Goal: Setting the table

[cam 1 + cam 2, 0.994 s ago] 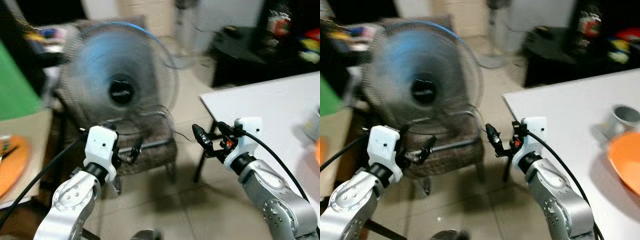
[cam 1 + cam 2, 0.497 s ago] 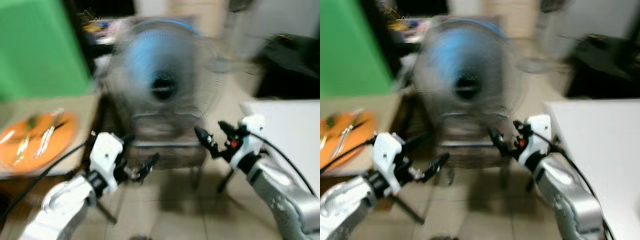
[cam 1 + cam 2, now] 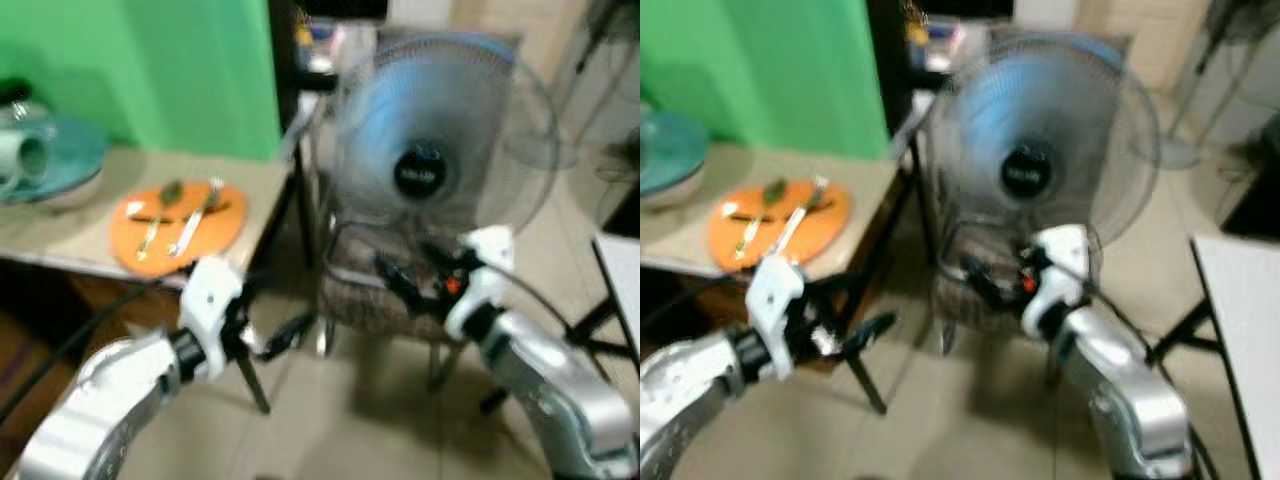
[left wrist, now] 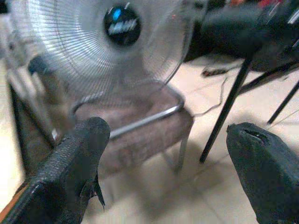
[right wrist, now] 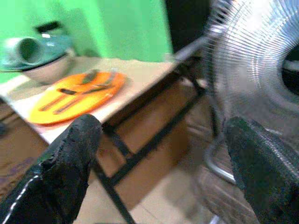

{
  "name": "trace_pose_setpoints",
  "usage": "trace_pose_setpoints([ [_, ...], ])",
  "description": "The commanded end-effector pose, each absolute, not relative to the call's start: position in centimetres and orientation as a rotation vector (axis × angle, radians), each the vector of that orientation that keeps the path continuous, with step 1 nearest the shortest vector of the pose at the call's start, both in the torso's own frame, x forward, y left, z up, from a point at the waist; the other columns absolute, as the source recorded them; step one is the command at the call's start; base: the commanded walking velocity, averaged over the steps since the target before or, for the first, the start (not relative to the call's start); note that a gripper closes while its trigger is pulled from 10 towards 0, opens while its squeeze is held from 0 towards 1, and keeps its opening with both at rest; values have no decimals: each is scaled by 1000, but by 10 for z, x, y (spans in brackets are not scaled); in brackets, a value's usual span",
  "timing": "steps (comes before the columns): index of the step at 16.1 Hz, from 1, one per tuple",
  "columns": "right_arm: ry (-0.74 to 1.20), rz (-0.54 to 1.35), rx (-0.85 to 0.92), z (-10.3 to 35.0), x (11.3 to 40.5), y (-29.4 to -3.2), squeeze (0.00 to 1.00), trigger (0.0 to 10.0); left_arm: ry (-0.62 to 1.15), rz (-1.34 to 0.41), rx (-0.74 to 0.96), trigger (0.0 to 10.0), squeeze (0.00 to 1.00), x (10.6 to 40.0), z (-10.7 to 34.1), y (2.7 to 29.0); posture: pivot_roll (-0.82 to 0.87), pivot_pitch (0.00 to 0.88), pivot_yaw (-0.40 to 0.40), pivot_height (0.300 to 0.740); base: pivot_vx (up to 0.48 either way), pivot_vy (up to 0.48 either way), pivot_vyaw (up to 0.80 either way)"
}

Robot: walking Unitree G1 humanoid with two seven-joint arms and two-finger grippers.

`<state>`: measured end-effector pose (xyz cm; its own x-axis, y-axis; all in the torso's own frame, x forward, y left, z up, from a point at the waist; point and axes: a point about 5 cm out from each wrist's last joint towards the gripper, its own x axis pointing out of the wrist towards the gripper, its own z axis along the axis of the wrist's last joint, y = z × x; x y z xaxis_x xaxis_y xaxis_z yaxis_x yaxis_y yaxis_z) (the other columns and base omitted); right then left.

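At upper left of the head views, an orange plate (image 3: 177,228) carrying a fork (image 3: 196,218) and spoon (image 3: 158,214) lies on a tan table (image 3: 60,243) before a green wall (image 3: 140,65). Lower left, the left gripper (image 3: 283,335) hangs over the floor, jaws wide apart, holding nothing. At centre a fan (image 3: 435,135) stands on a chair (image 3: 380,300). The right gripper (image 3: 400,282), jaws likewise spread and empty, hovers before that chair.

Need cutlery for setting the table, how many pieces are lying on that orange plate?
2, I think: a fork toward the plate's right, a spoon left of it; the dark curve is a mark on the orange plate. Blur may hide more.
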<state>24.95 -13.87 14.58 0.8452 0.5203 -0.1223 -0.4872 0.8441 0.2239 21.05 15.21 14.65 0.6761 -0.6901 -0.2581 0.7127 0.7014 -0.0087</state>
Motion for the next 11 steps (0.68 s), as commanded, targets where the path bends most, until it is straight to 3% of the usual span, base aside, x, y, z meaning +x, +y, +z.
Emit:
trace_pose_setpoints([
  [1,168,521,174,150,250,-145,1000,10000,235,-797,95,10000,0,210,148,150,80,0,37,740,0,0,800],
  [3,175,509,168,148,249,-147,1000,10000,203,-695,106,10000,0,212,145,151,76,0,40,740,0,0,800],
  [7,184,278,161,140,254,-157,1000,10000,109,-356,123,10000,0,218,152,164,81,0,41,740,0,0,0],
  [8,184,242,174,138,255,-158,365,10000,99,-332,123,10000,0,218,153,165,88,0,34,740,0,0,0],
  [9,184,125,189,134,258,-164,0,10000,94,-272,137,10000,0,221,153,166,95,0,26,740,0,0,0],
  [11,174,74,224,134,261,-165,0,10000,104,-227,154,10000,0,227,147,167,98,0,23,740,0,182,0],
])
